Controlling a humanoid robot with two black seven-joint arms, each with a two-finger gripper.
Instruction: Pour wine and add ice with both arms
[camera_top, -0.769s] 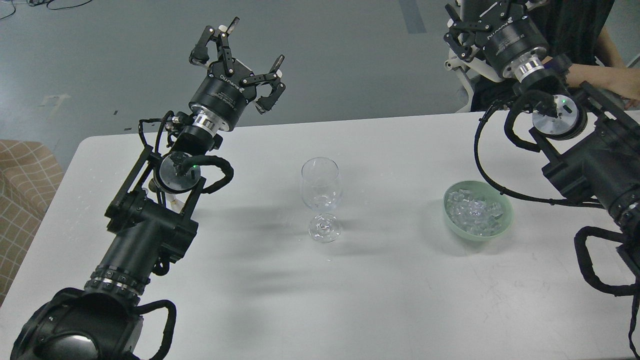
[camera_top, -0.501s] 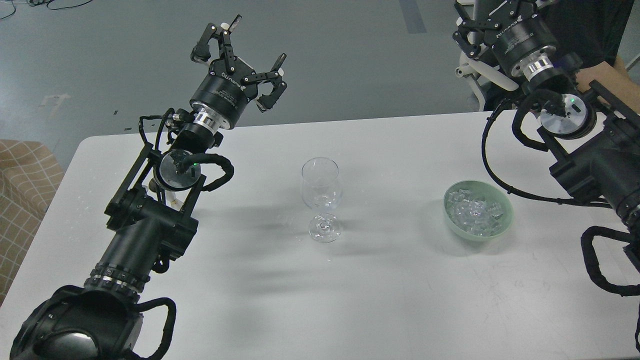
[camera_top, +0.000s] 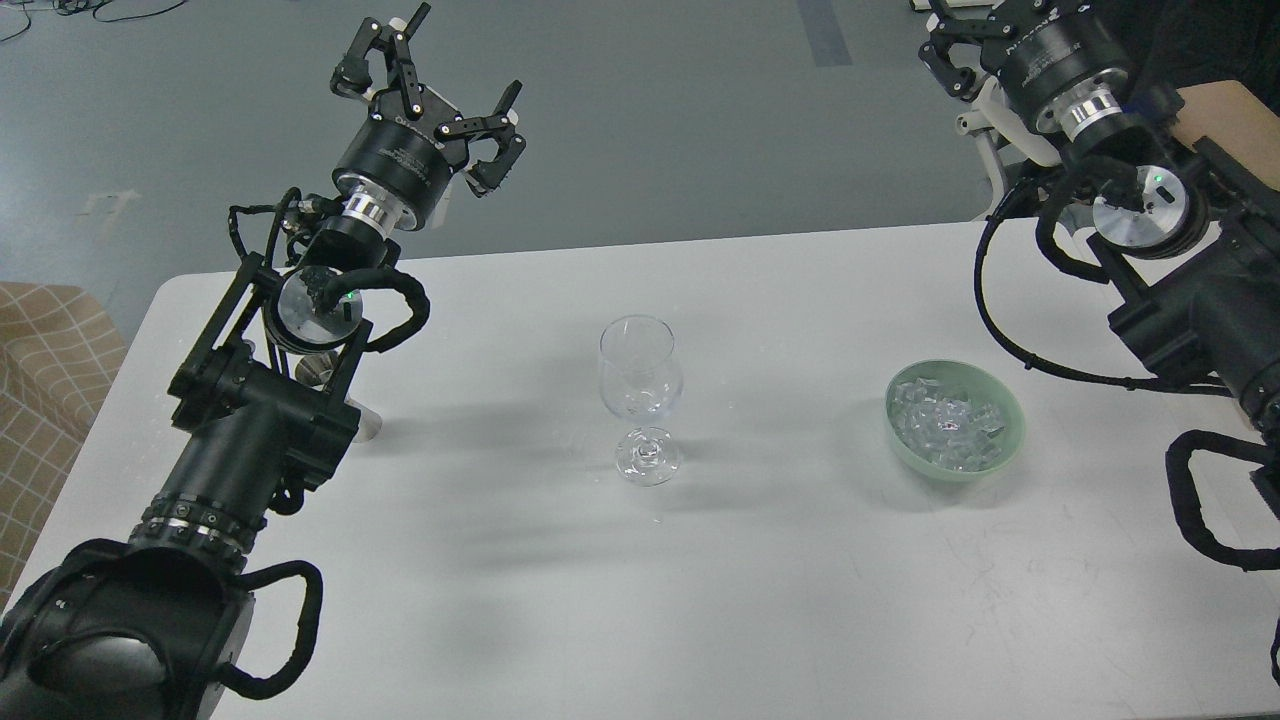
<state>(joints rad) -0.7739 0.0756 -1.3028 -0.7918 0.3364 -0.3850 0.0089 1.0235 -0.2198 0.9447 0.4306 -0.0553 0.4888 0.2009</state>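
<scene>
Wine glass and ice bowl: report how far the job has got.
Nothing looks done: the wine glass stands empty on the white table, and the ice sits in the green bowl. Nothing is in hand; the left claw is open and empty. No wine bottle shows. Pouring and icing both remain.

White bench (camera_top: 760, 600) carries an upright wine glass (camera_top: 641, 385) at centre, bowl holding no visible liquid. Well to its right stands a pale green bowl (camera_top: 1010, 440) containing ice (camera_top: 945, 420). Left gripper (camera_top: 440, 75) is raised beyond the bench's far edge, fingers spread, holding nothing. Right gripper (camera_top: 960, 35) sits at the top edge, fingers cut off by frame.
</scene>
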